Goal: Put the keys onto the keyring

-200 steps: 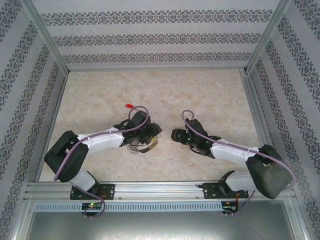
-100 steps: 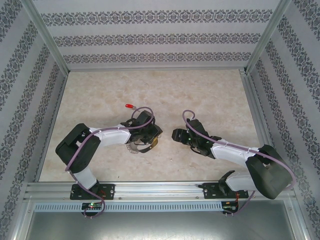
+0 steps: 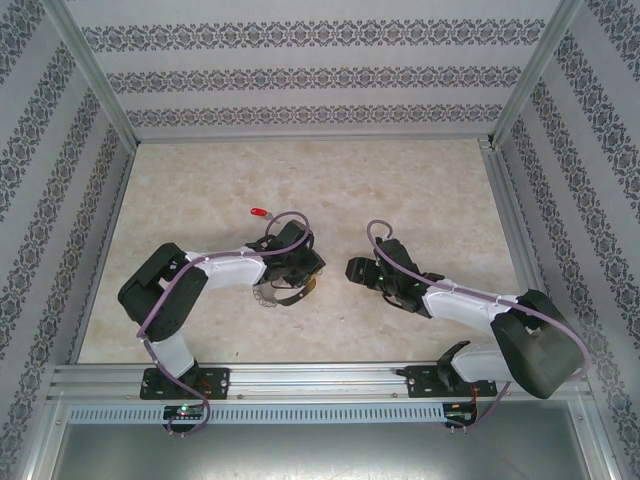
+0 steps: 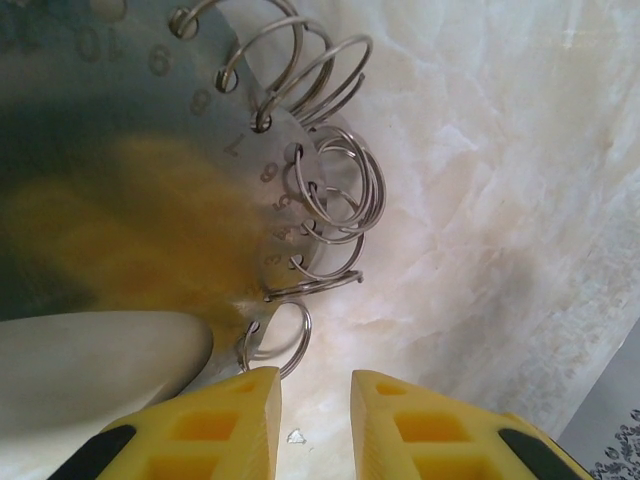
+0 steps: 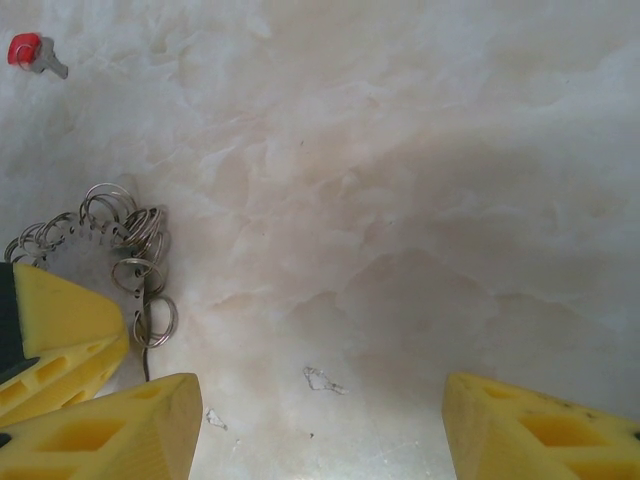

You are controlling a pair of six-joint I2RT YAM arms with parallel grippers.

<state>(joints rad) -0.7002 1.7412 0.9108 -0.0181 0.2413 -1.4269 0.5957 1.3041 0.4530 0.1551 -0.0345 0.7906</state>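
Just ahead of the narrowly parted, empty left hand [image 4: 315, 388] lies the keyring [image 4: 240, 160]; the right hand [image 5: 320, 400] gapes wide nearby.

Two white arms [image 3: 225, 270] with black joints [image 3: 152, 290], looping mauve cables [image 3: 372, 232] and yellow fingers [image 4: 220, 430].

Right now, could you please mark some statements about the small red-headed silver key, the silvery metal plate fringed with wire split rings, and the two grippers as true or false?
1. The small red-headed key lies loose on the pale marble-look table. True.
2. The right gripper is shut on the key. False: its jaws stand wide apart over bare table.
3. Along the edge of the silvery numbered metal plate hang wire split rings. True.
4. The key is already threaded on a ring. False: it lies apart from the plate, beyond the left gripper.
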